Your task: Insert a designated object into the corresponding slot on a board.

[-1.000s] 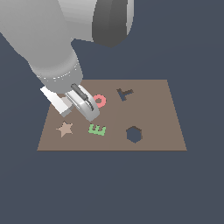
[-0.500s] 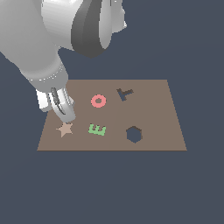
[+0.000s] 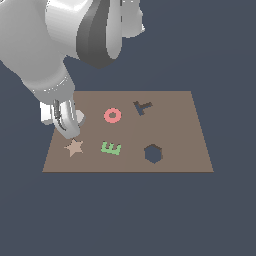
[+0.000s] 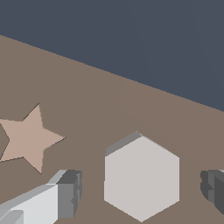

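The light-grey hexagonal block [image 4: 141, 175] lies flat on the brown board [image 3: 180, 125], near its edge at the exterior view's left. In the exterior view only a sliver of the block [image 3: 79, 118] shows behind the fingers. My gripper [image 3: 70, 132] is low over it. In the wrist view the gripper [image 4: 141, 190] is open, with one finger [image 4: 65, 194] on each side of the block and a gap between each finger and the block. The dark hexagonal slot [image 3: 153, 153] is empty, far off toward the exterior view's right.
A tan star [image 3: 74, 147] lies just beside the block and also shows in the wrist view [image 4: 27, 138]. A pink ring [image 3: 112, 115], a green E [image 3: 111, 148] and a dark T-shaped cut-out [image 3: 142, 107] are on the board's middle.
The gripper has moved from beside the pink ring toward the exterior view's left and now sits over the grey hexagonal block. Nothing on the board has moved.
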`<state>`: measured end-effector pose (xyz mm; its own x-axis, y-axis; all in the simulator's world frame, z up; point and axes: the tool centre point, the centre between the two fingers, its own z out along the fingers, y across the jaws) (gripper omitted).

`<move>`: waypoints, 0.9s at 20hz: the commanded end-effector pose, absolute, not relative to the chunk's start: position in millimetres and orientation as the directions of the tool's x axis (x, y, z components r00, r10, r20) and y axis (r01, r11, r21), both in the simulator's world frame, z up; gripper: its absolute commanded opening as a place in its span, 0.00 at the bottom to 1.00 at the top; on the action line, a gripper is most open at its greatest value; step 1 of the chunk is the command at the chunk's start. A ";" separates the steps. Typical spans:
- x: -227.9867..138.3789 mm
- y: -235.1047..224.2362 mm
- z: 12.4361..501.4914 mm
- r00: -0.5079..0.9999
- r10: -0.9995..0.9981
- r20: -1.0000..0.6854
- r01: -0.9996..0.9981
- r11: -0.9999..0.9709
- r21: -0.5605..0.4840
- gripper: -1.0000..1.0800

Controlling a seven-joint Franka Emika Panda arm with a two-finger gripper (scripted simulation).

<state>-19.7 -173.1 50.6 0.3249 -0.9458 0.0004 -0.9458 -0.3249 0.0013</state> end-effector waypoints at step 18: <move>-21.0 -173.1 29.9 0.316 -0.949 0.000 -0.949 -0.316 0.000 0.00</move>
